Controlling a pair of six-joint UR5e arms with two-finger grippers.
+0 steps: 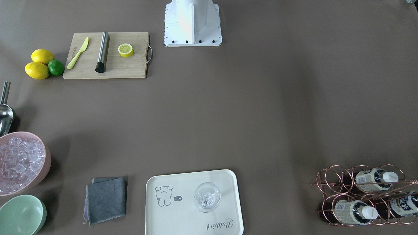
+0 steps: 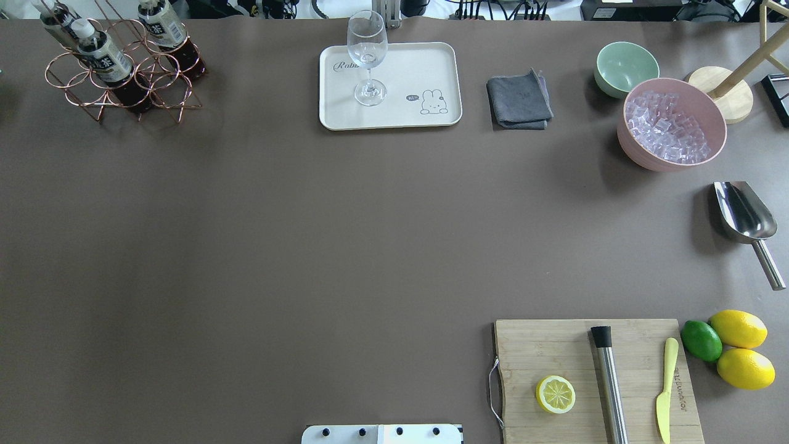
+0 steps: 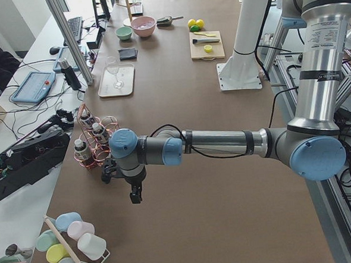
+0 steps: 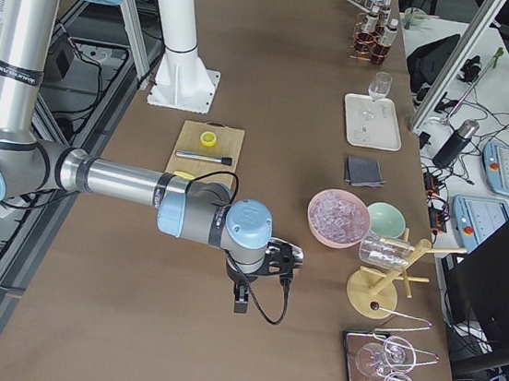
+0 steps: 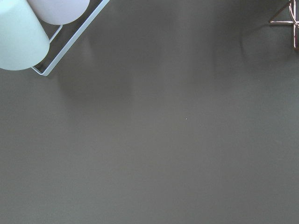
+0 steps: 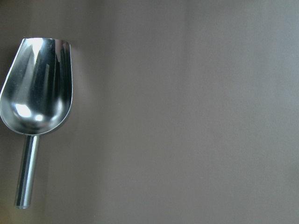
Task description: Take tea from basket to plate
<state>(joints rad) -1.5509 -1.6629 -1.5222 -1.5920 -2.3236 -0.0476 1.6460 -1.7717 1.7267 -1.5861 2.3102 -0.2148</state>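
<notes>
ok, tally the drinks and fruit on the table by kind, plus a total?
Tea bottles: 3, all in the copper wire rack
Whole lemons: 2
Lime: 1
Lemon half: 1, on the wooden cutting board
Total: 7

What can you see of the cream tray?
The tray is cream-white, rectangular with rounded corners and a low raised rim. It bears a cartoon animal and the script word "Rabbit". It lies flat on the brown table, apart from a folded grey cloth. An empty wine glass stands upright on it.
</notes>
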